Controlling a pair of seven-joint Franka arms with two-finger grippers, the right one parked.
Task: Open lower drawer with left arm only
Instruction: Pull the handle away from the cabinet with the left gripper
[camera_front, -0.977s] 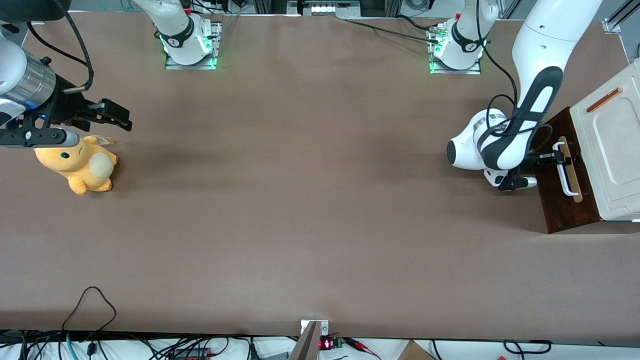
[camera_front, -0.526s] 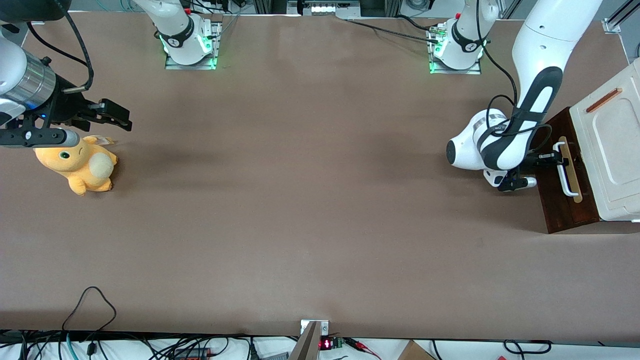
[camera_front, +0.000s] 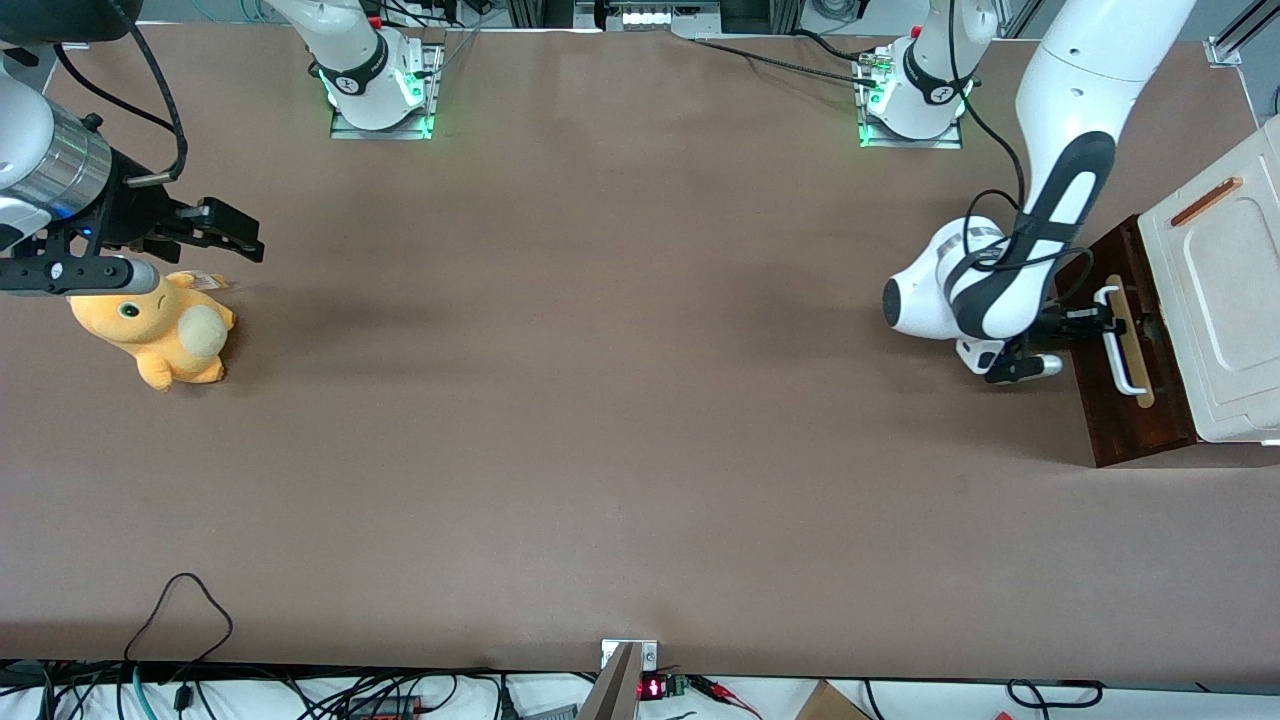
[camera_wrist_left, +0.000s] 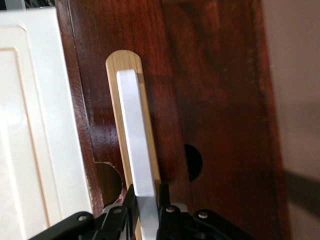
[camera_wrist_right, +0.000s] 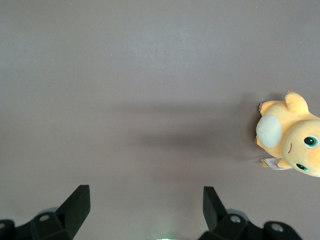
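Gripping the lower drawer's (camera_front: 1120, 380) white handle (camera_wrist_left: 136, 150), the claw (camera_front: 1098, 320) pinches it.

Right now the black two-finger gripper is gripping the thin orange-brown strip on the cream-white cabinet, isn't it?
Not the strip. The black two-finger gripper is shut on the white bar handle of the dark brown wooden drawer front, as the left wrist view shows.

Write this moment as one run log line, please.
phase: pulling | left arm claw: shut on white bar handle | lower drawer: partly out of cream-white cabinet
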